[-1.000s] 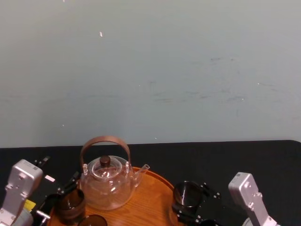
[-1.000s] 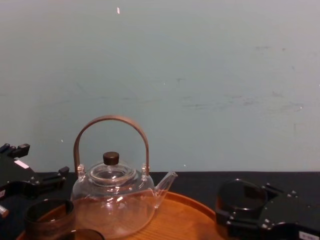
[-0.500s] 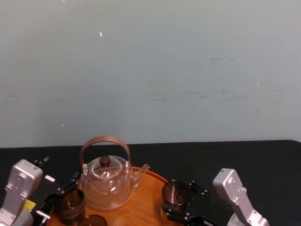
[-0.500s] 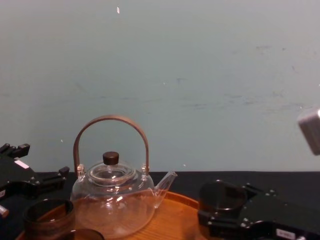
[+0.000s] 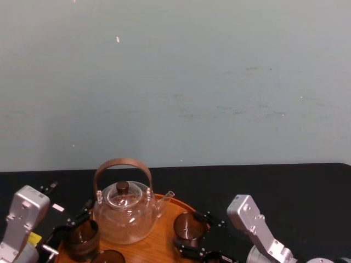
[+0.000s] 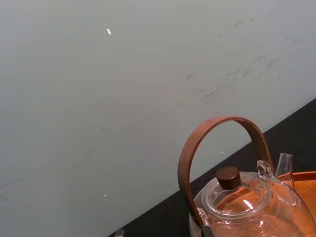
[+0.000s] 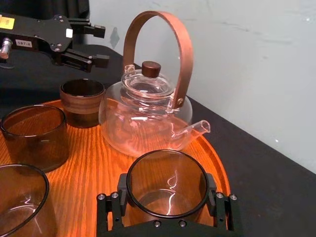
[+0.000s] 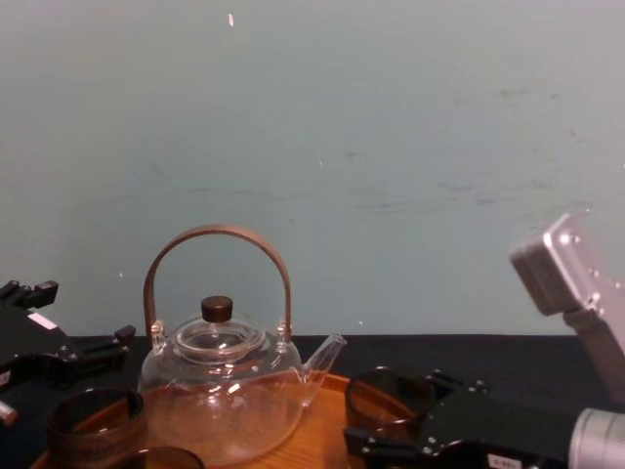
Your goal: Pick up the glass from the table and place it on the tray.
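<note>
The glass (image 7: 167,195), a small smoky-brown tumbler, stands upright between the black fingers of my right gripper (image 5: 192,236), which is shut on it. It is over the right part of the round orange-brown wooden tray (image 5: 162,241), just inside the rim and close to the teapot's spout. I cannot tell whether its base touches the wood. From the chest, the glass (image 8: 389,396) and right gripper (image 8: 402,418) show low at the right of the tray (image 8: 322,435). My left gripper (image 5: 74,222) is parked open at the tray's left edge.
A clear glass teapot (image 5: 123,215) with an arched wooden handle stands on the tray's back left. Other brown tumblers sit on the tray: one by the left gripper (image 7: 82,102) and two nearer the front (image 7: 34,136) (image 7: 19,205). Black tabletop (image 5: 285,183) lies to the right.
My right gripper has carried the glass leftward, from the black table beside the tray's right rim to over the tray near the teapot's spout. The left arm has not moved.
</note>
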